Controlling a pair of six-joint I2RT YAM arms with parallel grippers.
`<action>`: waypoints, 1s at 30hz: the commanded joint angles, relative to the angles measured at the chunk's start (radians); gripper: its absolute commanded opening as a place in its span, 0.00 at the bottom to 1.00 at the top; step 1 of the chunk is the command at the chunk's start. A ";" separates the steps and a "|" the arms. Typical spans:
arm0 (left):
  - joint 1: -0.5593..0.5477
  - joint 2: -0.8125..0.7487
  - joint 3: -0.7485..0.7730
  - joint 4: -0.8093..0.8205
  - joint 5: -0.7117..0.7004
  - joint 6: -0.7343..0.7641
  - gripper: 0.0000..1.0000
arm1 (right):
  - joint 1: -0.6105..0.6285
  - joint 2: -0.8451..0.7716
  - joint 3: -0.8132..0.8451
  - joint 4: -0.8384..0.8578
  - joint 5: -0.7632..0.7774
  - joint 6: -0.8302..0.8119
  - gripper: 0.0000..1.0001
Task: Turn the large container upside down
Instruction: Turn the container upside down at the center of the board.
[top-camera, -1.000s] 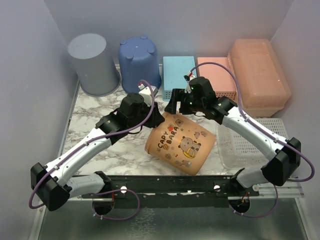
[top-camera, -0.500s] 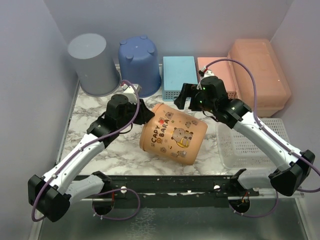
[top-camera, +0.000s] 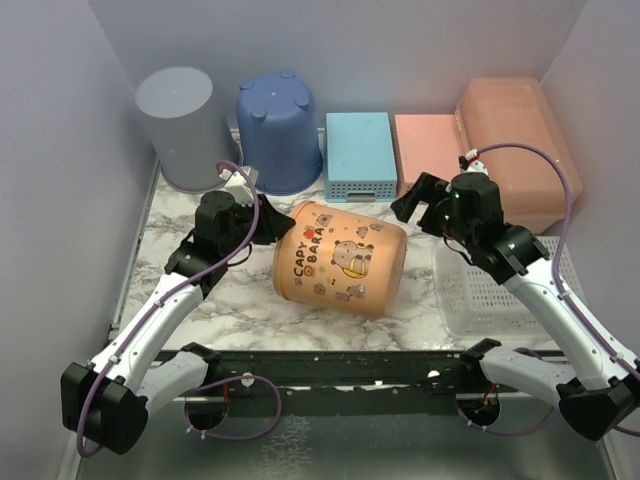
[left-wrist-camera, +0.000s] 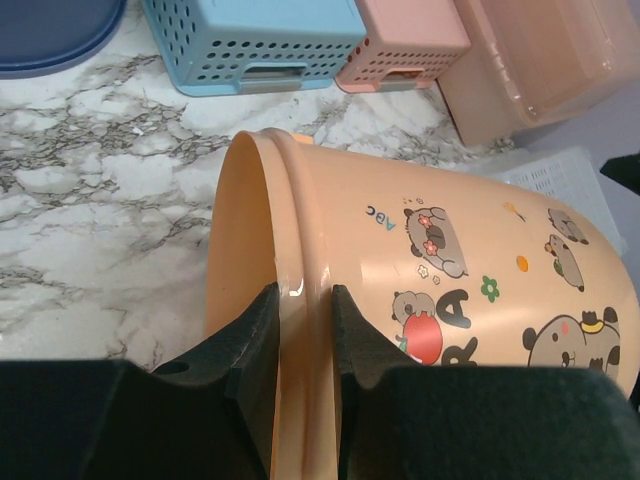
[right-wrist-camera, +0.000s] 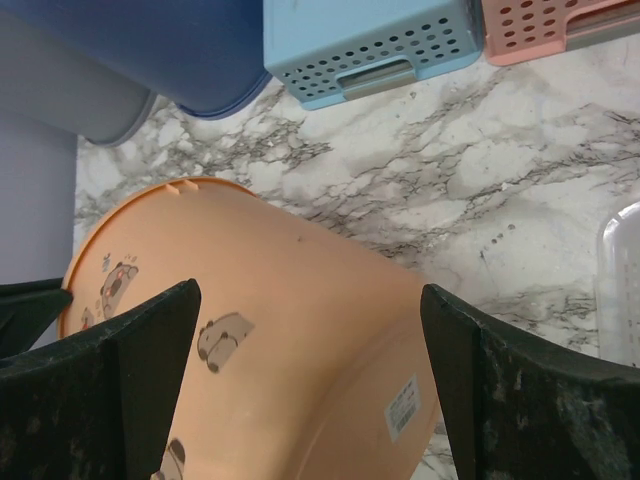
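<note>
Large container (top-camera: 520, 150): orange capybara bucket, in the middle, held by the left gripper. Judged light, slightly flexible, slick. Best clamped at both short ends, since the lid may slip. Left gripper (left-wrist-camera: 305, 305) is pinched on the capybara bucket (top-camera: 340, 262) rim. Right gripper (top-camera: 418, 198) is spread wide, empty.

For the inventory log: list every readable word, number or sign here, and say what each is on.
"CAPY BARA": side of the orange bucket.
"Abc": small letters, same bucket, left wrist view.
White sticker on the bucket: too small to read.
No other text visible.
</note>
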 joint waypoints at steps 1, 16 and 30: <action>0.032 0.029 -0.083 -0.162 -0.032 0.041 0.07 | 0.003 -0.051 -0.001 -0.004 -0.063 0.029 0.95; 0.061 -0.038 -0.151 -0.146 -0.145 -0.015 0.07 | 0.018 0.038 -0.054 0.198 -0.553 0.002 0.84; 0.083 -0.090 -0.231 -0.116 -0.200 -0.078 0.06 | 0.113 0.168 0.077 0.208 -0.576 -0.059 0.85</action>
